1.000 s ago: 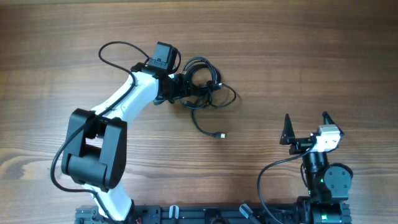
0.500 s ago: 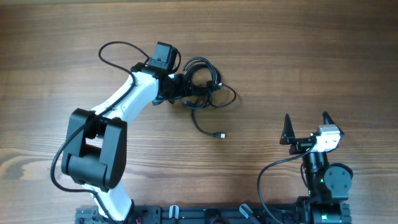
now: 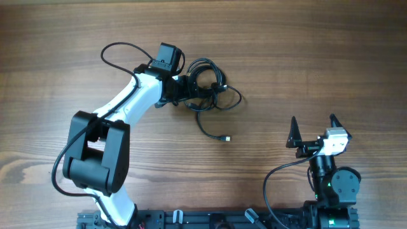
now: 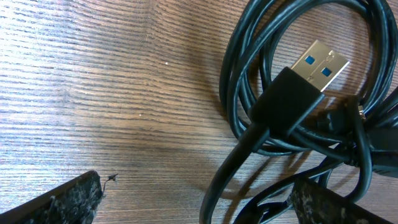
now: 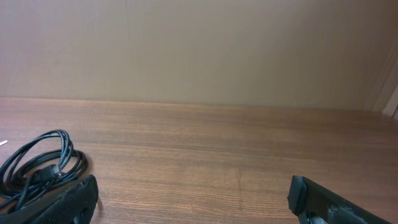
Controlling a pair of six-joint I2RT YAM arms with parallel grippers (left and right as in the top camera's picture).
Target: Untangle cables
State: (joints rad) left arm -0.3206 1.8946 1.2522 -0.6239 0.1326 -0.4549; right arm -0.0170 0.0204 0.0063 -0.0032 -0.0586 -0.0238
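Left pincer [image 3: 191,90] stands with its jaws wide apart over the tangle of thin black cables [image 3: 211,81], gripping nothing that I can see. The tangle lies on the brown wooden surface [image 3: 305,51], near its middle. Right pincer [image 3: 313,132] is spread wide too, well apart from the tangle. Only the left wrist view shows one flat silver plug with blue insert [image 4: 318,65]; the overhead view shows one loose end with a small plug [image 3: 226,138]. How many cables there are, I cannot count.
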